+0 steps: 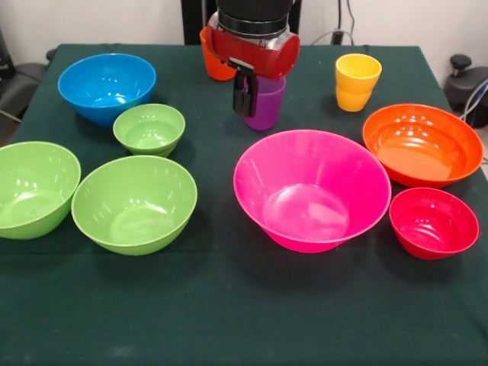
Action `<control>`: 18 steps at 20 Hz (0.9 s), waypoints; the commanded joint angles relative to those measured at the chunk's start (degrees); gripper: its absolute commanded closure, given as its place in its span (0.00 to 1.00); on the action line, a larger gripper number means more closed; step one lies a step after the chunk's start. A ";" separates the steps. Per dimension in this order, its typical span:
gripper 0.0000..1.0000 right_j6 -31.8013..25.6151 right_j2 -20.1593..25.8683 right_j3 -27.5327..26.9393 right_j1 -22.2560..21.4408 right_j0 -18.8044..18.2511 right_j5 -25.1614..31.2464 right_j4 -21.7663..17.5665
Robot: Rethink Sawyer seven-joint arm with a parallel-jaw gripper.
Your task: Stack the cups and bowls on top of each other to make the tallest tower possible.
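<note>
Purple cup (pixel 267 103) stands upright behind the pink bowl (pixel 311 189), so the gripper (pixel 244 95) hangs at its rim, probably to grasp it; whether it is open or closed cannot be told. Nothing is stacked yet.

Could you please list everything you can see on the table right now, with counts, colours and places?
Green bowls: three, lime; large one at the left edge, large one beside it, small one behind them.
Blue bowl: one, far left.
Pink bowl: one, large, centre right.
Orange bowl: one, right.
Red bowl: one, small, near right.
Yellow cup: one, far right, upright.
Purple cup: one, far centre, partly behind the gripper.
Orange cup: one, far centre, mostly hidden.
Table: one, dark green cloth.
Gripper: one, red and black, at the purple cup.
</note>
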 commanded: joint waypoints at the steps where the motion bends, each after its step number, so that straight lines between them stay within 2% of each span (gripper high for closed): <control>1: 1.00 6.91 0.37 2.70 0.86 2.62 -1.96 0.04; 3: 1.00 9.24 -0.71 2.56 1.32 3.24 -2.95 1.19; 5: 1.00 8.44 -0.83 1.98 1.81 2.76 -2.89 1.48; 9: 1.00 2.08 0.74 -0.02 2.12 0.49 -0.09 0.03; 18: 1.00 -8.82 5.27 -1.99 2.95 -5.30 1.40 -3.69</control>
